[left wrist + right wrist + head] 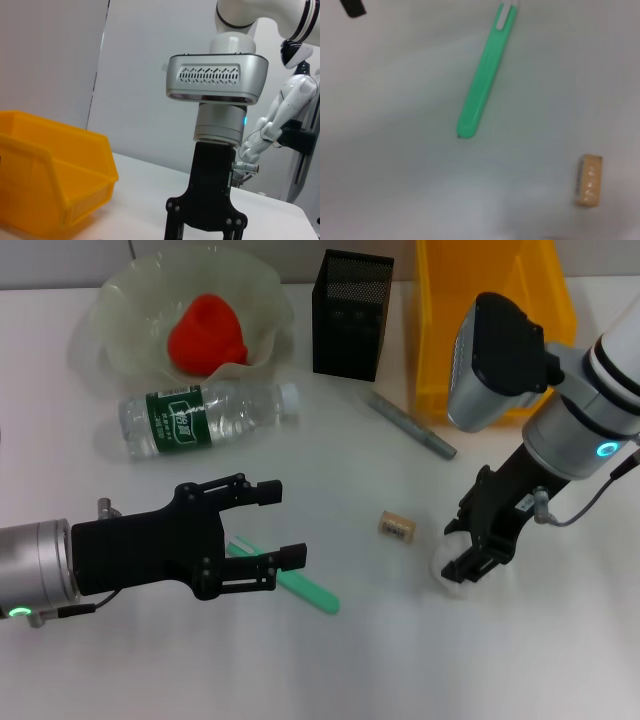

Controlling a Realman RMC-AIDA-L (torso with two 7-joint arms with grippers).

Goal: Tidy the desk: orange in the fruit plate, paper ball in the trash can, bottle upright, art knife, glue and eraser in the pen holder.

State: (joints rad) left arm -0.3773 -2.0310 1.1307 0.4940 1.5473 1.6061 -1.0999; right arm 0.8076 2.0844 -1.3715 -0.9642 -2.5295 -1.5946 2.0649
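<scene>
The orange [207, 332] lies in the pale-green fruit plate [128, 290] at the back left. The bottle [205, 418] lies on its side in front of the plate. The black mesh pen holder [350, 315] and the yellow trash can [490, 330] stand at the back. The green art knife [305, 587] [485, 75] lies just under my open left gripper [277, 525]. A grey glue pen [410, 425] and the eraser [397, 527] [590, 180] lie mid-table. My right gripper [462, 548] is down at the table, closing around the white paper ball [440, 568].
The left wrist view shows the right arm's gripper body [205, 220] and the yellow bin [50, 170] on the white table. The eraser lies a short way left of the right gripper. The right arm's elbow housing [495, 360] hangs over the bin's front.
</scene>
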